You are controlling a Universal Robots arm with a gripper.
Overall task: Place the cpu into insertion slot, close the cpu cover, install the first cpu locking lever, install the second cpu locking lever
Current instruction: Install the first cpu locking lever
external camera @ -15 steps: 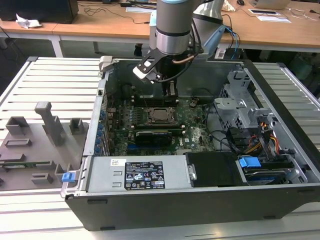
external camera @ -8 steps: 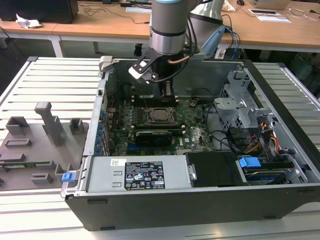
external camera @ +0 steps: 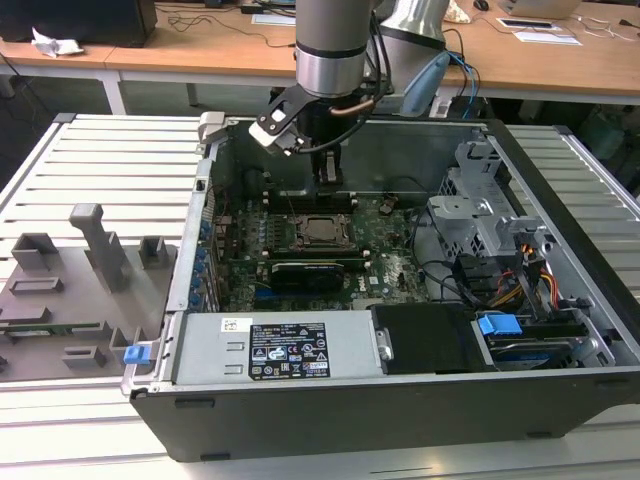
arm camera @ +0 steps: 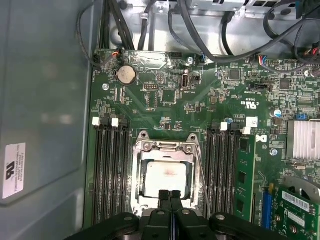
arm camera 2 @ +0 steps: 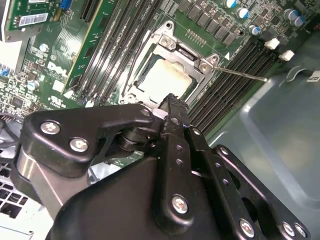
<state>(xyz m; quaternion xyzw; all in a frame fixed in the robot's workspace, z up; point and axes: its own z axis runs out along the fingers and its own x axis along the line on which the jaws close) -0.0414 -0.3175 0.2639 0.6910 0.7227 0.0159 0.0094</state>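
Black jointed metal gripper: fingertips pressed together, empty, just above socket edge. Pale silver-grey square cpu sat flat beneath closed dull-silver windowed cpu cover.

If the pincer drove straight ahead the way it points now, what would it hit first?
Likely the frame edge of the cpu cover, beside the cpu; the shut pincer hangs right over it, though depth is unclear.

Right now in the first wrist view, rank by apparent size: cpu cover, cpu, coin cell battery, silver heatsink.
1. cpu cover
2. cpu, seen through the cover's window
3. coin cell battery
Unranked: the silver heatsink is cut off at the picture's edge and looks close to the cpu in size.
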